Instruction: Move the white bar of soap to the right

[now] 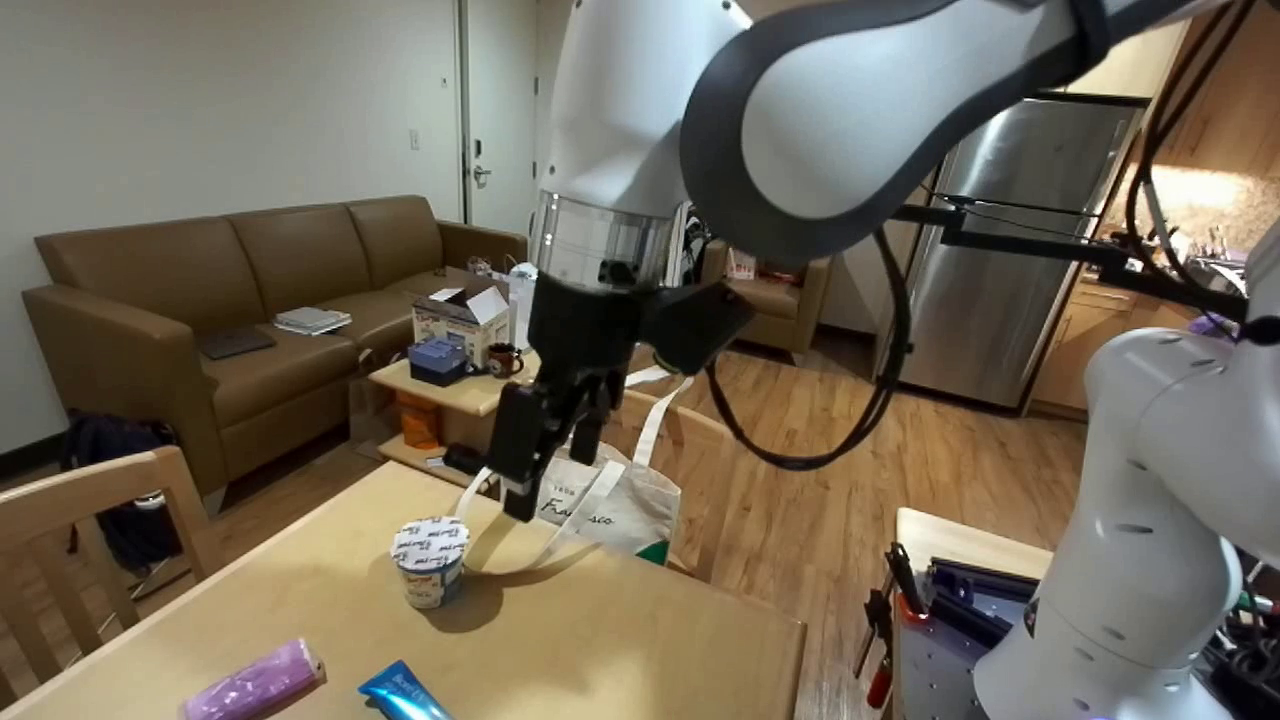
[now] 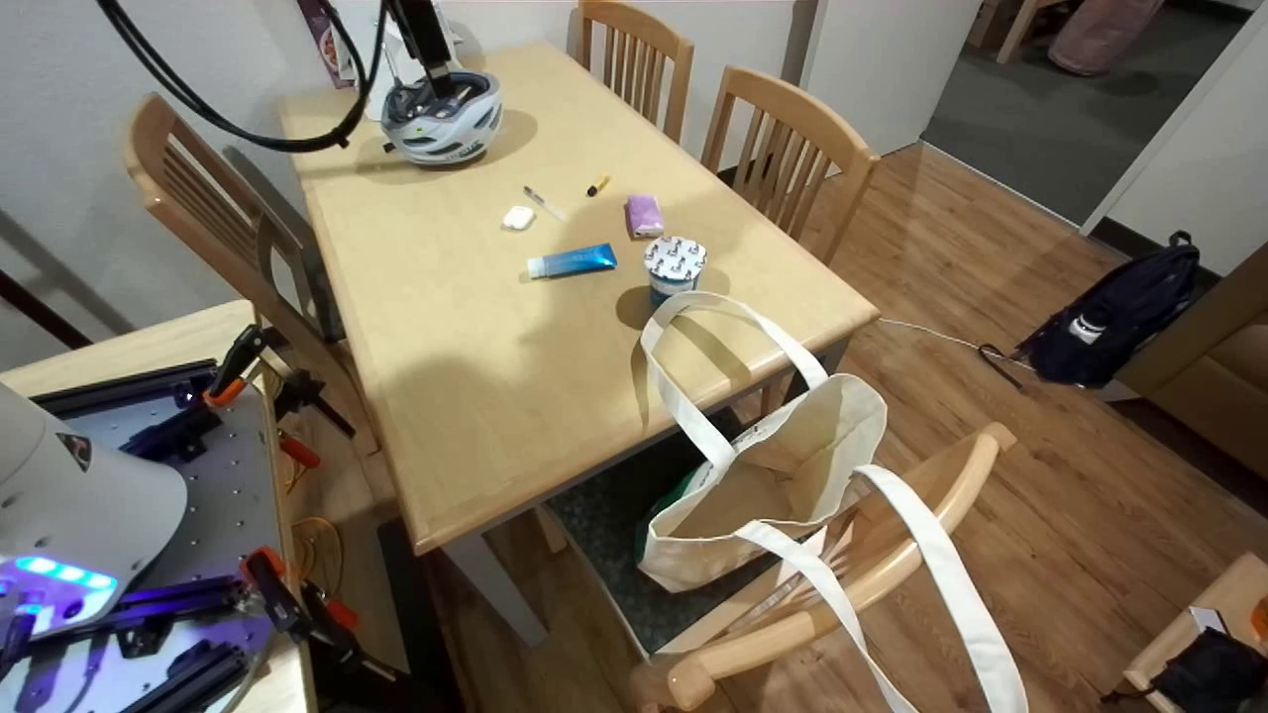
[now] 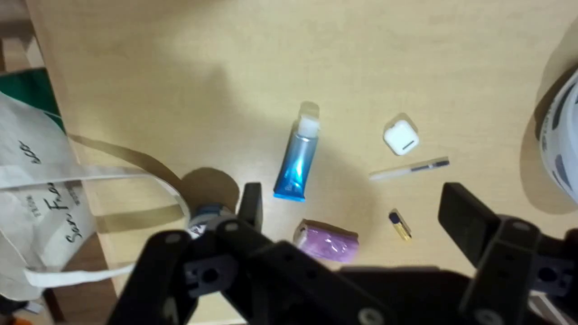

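Lying flat on the table (image 2: 446,327), the white bar of soap (image 3: 401,137) is just beside a pen (image 3: 410,169), without touching it. The gripper (image 3: 356,211) hangs above with its fingers wide apart, holding nothing, probably to leave room for the soap. In the wrist view, a finger hides part of the cup (image 2: 676,269), and the edge cuts off the helmet (image 3: 562,135). The soap's small dark line is unclear to me.
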You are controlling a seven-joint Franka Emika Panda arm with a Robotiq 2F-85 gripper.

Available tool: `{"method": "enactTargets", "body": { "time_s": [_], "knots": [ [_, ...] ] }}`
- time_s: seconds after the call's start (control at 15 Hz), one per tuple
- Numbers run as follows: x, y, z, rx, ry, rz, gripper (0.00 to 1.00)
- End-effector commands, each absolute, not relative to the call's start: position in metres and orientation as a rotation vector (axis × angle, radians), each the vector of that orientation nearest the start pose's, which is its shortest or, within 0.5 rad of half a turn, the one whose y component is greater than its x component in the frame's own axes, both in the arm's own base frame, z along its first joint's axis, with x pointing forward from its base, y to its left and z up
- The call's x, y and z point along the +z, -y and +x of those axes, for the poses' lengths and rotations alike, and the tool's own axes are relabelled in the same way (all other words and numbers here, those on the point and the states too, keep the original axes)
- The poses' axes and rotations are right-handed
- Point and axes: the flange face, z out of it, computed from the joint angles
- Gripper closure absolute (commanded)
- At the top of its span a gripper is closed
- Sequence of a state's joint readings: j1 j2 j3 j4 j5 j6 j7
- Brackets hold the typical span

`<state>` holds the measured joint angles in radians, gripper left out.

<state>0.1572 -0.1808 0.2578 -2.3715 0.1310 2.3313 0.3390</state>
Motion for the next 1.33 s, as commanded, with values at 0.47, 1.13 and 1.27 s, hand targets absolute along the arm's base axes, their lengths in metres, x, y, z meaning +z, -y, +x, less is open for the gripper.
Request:
{"method": "enactTargets", "body": {
  "time_s": [0.47, 1.13, 1.27],
  "knots": [
    [0.288, -0.229, 0.494, -0.211, 0.480, -2.885, 0.00],
    [0.244, -0.274, 0.563, 0.040, 1.027, -2.717, 0.00],
    [0.227, -0.288, 0.579, 0.141, 1.137, -2.683, 0.00]
  ]
}}
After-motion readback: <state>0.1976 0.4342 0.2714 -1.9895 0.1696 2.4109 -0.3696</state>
